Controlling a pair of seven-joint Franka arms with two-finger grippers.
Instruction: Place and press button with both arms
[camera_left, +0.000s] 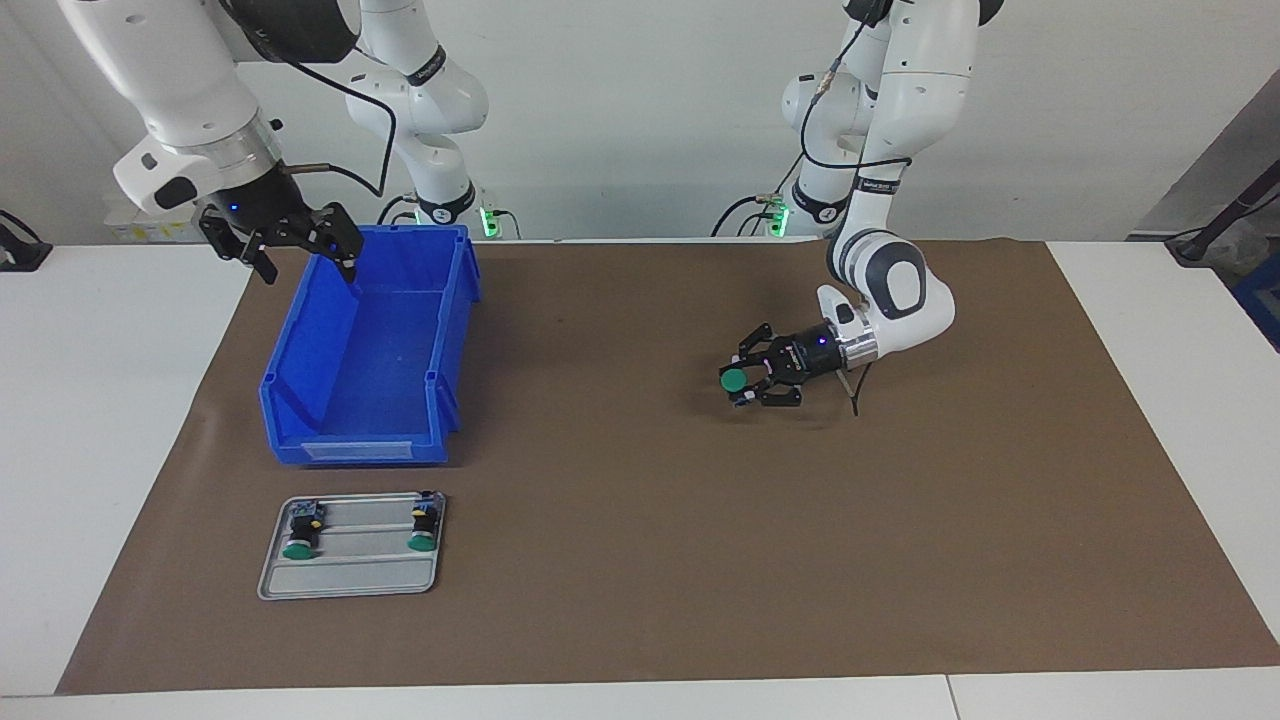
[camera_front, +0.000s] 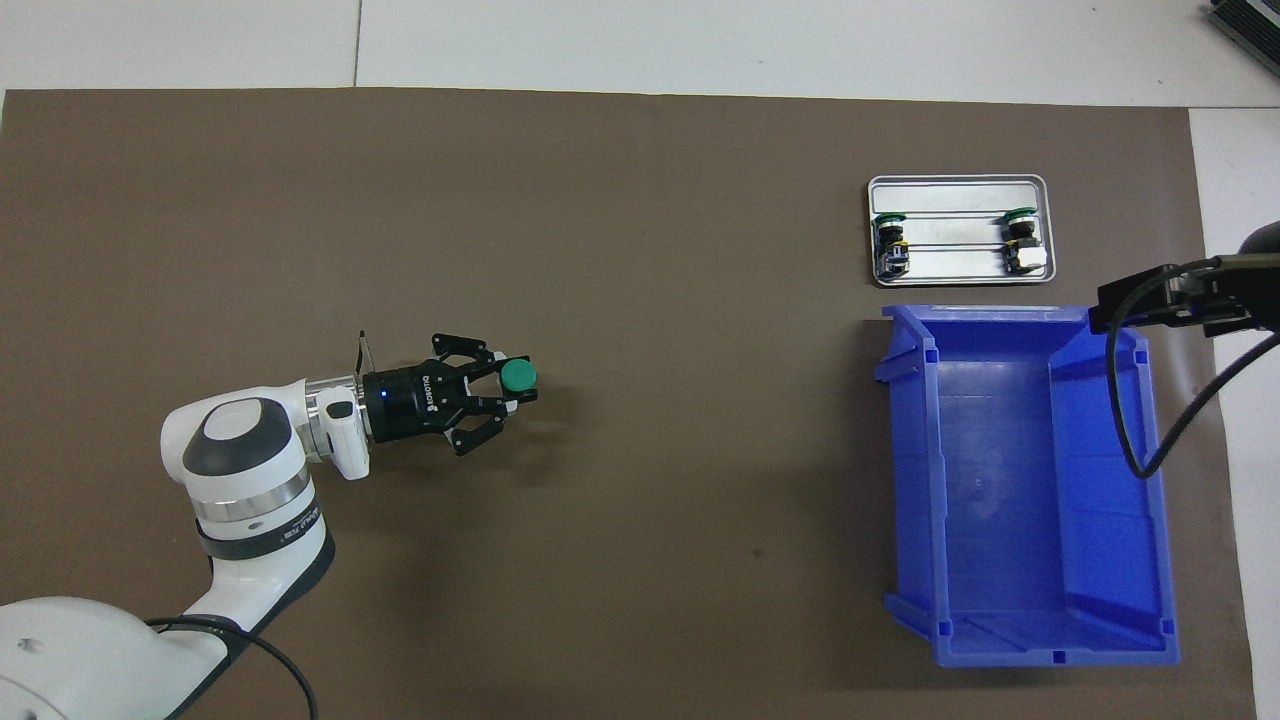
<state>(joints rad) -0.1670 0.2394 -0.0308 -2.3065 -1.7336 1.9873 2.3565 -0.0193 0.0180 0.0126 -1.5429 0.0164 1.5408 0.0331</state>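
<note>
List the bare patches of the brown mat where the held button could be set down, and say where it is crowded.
Free: the wide stretch between the left tool, shut on the button, and the blue bin; also the strip farther from the robots than that tool. Crowded: the right arm's end, where bin and metal tray sit close, the open right tool above.

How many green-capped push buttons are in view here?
3. Two lie on the grey tray, one at each end, farther from the robots than the blue bin. The third is held in the left end effector over the brown mat. None seems hidden.
</note>
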